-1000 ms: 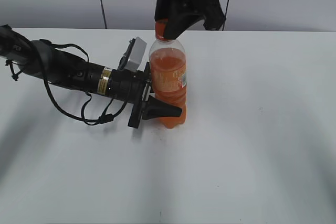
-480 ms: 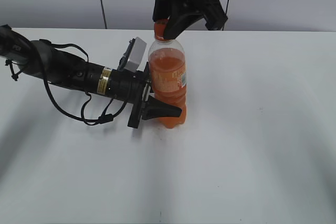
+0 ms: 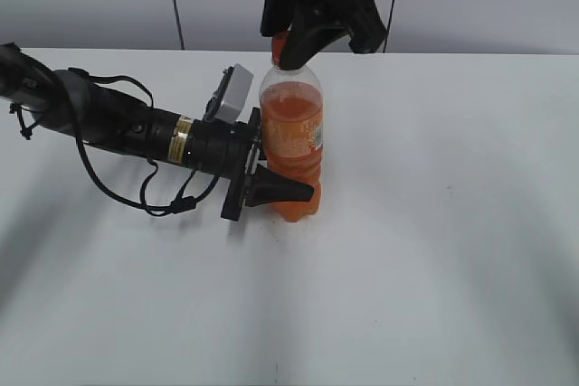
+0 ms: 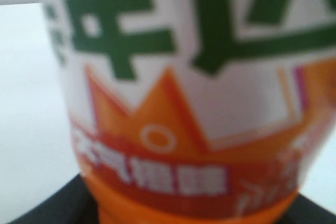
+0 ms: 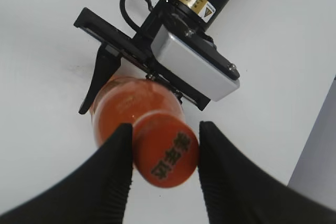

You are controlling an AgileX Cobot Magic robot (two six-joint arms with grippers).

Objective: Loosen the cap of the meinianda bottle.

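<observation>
Clamping the meinianda bottle [image 3: 291,146] low near the bench's middle, the left gripper [image 3: 271,189] risks slipping if the right gripper [image 5: 160,153], pinching the cap [image 5: 167,156], twists hard.

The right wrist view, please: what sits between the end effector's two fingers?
The cap of the meinianda bottle sits between the right end effector's fingers.

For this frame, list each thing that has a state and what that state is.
meinianda bottle: upright on the table, filled with orange drink up to the shoulder, held low on its body.
cap: on the neck, between the right gripper's fingers.
left gripper: shut on the bottle's lower body from the side.
right gripper: over the bottle from above, fingers on either side of the cap, apparently touching it.
</observation>
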